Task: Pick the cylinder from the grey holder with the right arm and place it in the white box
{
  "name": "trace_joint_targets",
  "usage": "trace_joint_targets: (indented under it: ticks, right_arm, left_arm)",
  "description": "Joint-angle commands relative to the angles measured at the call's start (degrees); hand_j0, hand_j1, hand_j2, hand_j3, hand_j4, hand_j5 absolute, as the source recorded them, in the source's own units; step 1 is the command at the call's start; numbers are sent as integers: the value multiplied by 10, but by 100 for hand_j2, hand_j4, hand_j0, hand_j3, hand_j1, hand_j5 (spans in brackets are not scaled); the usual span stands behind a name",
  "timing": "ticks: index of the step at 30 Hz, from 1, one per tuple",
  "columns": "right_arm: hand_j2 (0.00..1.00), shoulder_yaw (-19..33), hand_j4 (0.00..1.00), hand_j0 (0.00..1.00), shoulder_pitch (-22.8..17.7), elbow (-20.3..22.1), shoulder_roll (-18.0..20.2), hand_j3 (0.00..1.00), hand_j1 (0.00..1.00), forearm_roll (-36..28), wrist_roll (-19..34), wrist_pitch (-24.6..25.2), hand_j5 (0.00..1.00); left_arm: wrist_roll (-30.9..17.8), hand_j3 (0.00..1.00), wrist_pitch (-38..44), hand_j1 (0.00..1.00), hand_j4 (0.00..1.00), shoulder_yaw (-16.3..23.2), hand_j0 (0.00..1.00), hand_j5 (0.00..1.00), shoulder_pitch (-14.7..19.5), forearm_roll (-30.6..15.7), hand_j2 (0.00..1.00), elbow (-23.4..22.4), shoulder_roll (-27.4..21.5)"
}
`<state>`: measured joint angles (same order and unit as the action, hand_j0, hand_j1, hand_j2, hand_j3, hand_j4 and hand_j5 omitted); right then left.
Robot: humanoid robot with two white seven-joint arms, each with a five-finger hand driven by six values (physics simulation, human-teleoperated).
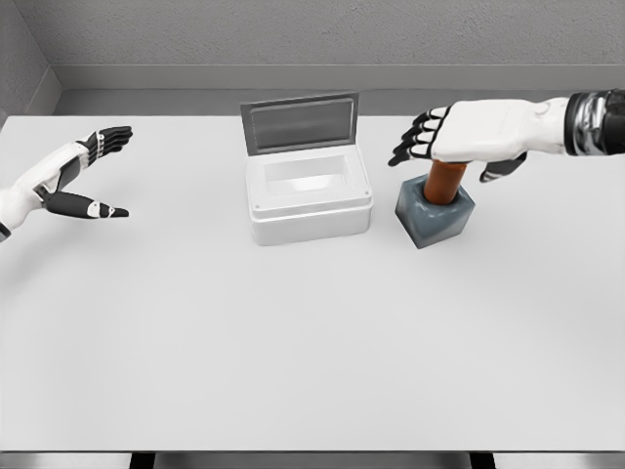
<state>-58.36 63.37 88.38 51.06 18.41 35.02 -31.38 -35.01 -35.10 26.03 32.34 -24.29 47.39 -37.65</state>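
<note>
The right hand (459,137) is seen spread and unclenched directly above the rust-brown cylinder (444,181), which stands upright in the blocky grey holder (436,215) right of the lidded white box (308,195); nothing is grasped. A skewed closure could tip the smooth cylinder or drag the holder across the matte counter (312,342). The left hand (88,176) is held slack at far left.

— What is the big flat thing at the bottom?
— That is the tabletop (293,352). It is white and smooth, and it fills most of the view.
— And what is behind it?
— A grey wall (312,34) at the back. It looks a bit rough. A lighter grey strip runs along its bottom, just above the far edge of the tabletop.
</note>
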Motion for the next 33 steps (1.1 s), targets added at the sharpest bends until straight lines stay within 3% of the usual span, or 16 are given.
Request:
trace_joint_targets:
  ticks: [1, 33]
  right_arm:
    - [100, -3, 100, 100, 0, -8, -8, 100, 100, -1, 0, 2, 100]
    - [100, -15, 100, 100, 0, -111, -49, 100, 100, 22, 0, -3, 100]
  left_arm:
    - [0, 100, 1, 100, 100, 0, 100, 100, 0, -4, 100, 0, 0]
    - [0, 100, 1, 100, 100, 2, 100, 100, -4, -6, 100, -5, -1]
